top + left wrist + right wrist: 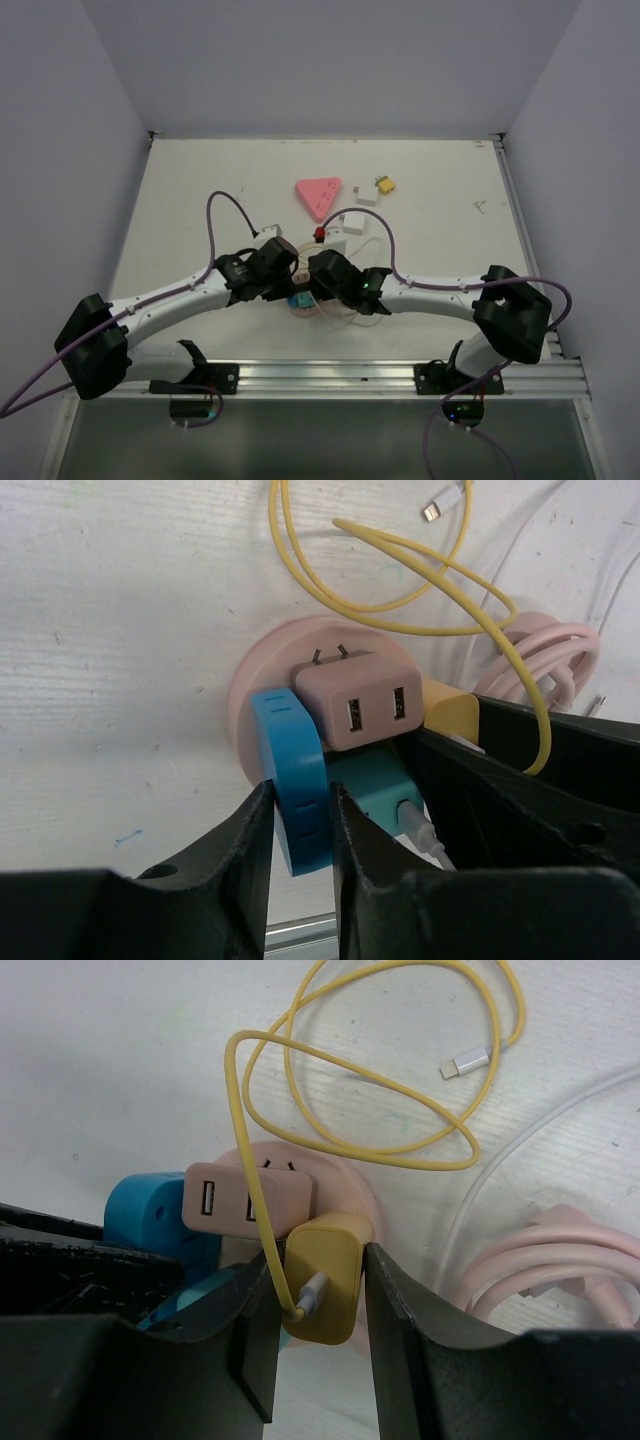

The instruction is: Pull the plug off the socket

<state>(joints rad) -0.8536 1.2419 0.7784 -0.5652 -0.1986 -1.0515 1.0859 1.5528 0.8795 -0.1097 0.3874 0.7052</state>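
A round pink socket [258,675] lies on the white table with several plugs in it: a pink USB adapter [360,702], a blue adapter [298,770], a teal one [375,785] and a yellow plug [322,1275] with a yellow cable [350,1090]. My left gripper [302,810] is shut on the blue adapter, one finger on each side. My right gripper [318,1290] is shut on the yellow plug, with the socket [350,1190] behind it. In the top view both grippers [285,275] [325,280] meet over the socket, which is mostly hidden.
A coiled pink cable [560,1270] and a thin white cable [520,1150] lie right of the socket. Farther back are a pink triangular power strip [318,195], white adapters [365,196] and a small yellow piece [384,185].
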